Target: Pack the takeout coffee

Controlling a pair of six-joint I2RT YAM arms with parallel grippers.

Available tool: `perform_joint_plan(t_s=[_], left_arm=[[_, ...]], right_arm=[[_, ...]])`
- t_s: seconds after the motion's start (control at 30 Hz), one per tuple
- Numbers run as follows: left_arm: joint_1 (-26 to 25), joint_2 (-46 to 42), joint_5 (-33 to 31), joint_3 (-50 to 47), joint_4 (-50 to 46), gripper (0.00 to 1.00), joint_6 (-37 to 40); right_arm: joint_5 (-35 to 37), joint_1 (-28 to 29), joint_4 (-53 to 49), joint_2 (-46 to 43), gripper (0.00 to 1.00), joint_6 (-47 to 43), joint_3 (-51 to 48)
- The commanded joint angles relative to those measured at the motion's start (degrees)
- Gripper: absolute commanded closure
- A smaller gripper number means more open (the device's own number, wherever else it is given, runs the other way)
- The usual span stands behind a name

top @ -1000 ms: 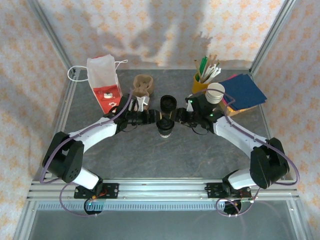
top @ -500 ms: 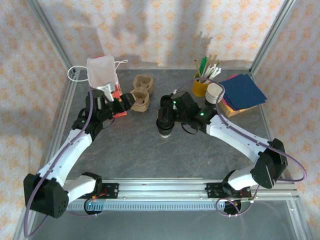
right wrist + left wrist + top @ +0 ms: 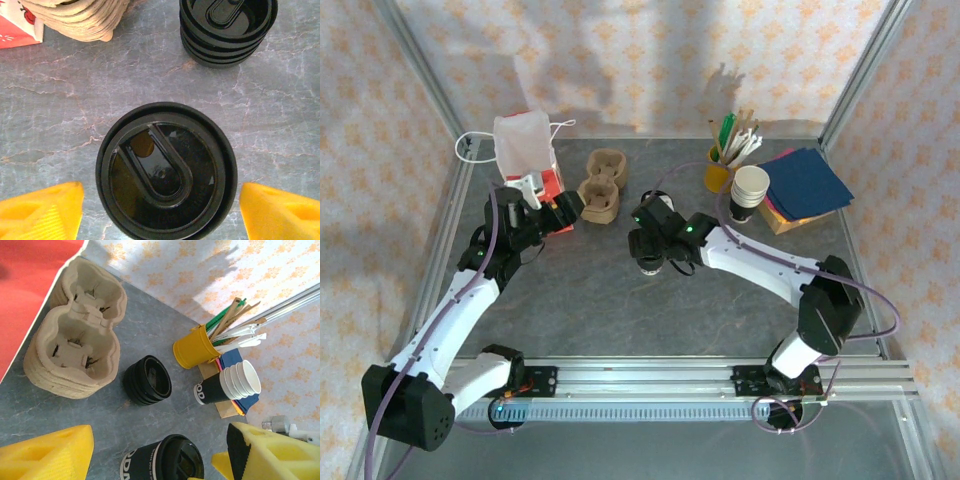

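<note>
While the right tool (image 3: 160, 211) straddles the cup (image 3: 166, 172), gaps flank both sides.

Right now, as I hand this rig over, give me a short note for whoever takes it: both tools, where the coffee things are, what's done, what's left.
Left tool: open, empty, near the pulp carriers.
Right tool: open, straddling the coffee cup from above, fingers clear of it.
Cup: upright on the table, black lid on, close to the spare lid stack.
Done: the cup is lidded.
Left: probably grip the cup and pack it. It is not yet in a carrier or in the paper bag.
</note>
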Motion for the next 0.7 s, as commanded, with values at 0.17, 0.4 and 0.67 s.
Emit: perform_joint_plan(t_s=[0.17, 0.4, 0.67], left_arm=[[0.5, -1.2, -1.2, -1.1, 0.5, 0.29, -0.5], [0.6, -1.2, -1.2, -1.4, 0.5, 0.29, -0.4], [0.5, -1.1, -1.4, -2.6, 1.1, 0.29, -0.7]], right_arm=[[2.8, 0.1, -1.3, 2.0, 0.16, -0.8, 2.2], [2.9, 0.3, -1.7, 3.7, 0.17, -1.0, 2.7], [3.3, 0.3, -2.3, 4.9, 0.19, -1.1, 2.5]])
